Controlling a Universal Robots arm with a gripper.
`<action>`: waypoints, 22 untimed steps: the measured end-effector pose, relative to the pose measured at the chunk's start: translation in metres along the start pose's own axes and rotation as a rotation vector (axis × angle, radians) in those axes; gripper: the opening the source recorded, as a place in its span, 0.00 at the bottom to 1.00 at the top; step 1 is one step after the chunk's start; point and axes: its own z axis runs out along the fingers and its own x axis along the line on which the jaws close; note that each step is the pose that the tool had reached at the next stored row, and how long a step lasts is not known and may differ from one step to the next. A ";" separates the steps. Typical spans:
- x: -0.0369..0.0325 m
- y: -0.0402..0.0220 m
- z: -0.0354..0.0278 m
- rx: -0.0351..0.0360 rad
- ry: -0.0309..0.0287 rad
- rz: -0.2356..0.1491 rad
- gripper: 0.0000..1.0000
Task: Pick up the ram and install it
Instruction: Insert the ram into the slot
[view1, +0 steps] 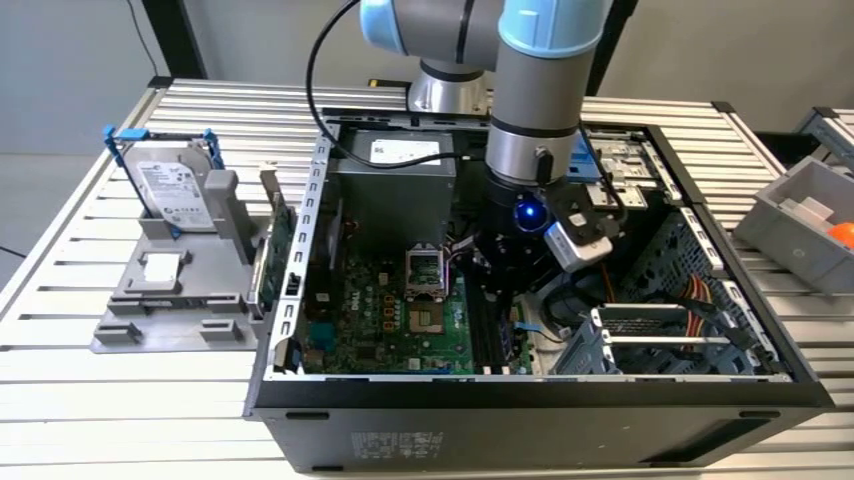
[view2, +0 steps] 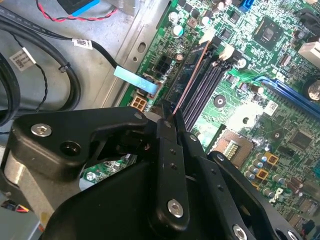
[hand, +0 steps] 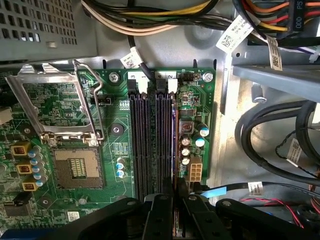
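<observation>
We see the gripper (view2: 167, 117) lowered into the open computer case (view1: 747, 385), its fingers pressed together on the ram (view2: 192, 70), a thin stick held edge-on over the motherboard (hand: 195, 100). In the second wrist view the ram stands along the outermost of the memory slots (hand: 150, 145), on the side of the board nearest the cable bundle (view2: 45, 85); whether it is fully seated we cannot tell, since the slot's far latch looks only partly visible. We judge the stick to be light, stiff and flat, but fragile: its chips and bottom contacts should not be squeezed or scraped. The hold belongs on the long top edge, near the middle, so pressure goes straight down into the slot. The bare processor socket (hand: 75, 167) lies just beside the slots.
</observation>
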 end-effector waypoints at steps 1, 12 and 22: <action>0.0002 0.0001 0.0002 -0.0001 -0.0001 0.000 0.00; 0.0008 0.0016 0.0039 0.0048 -0.0004 -0.001 0.00; 0.0010 0.0030 0.0056 0.0049 -0.0005 -0.001 0.00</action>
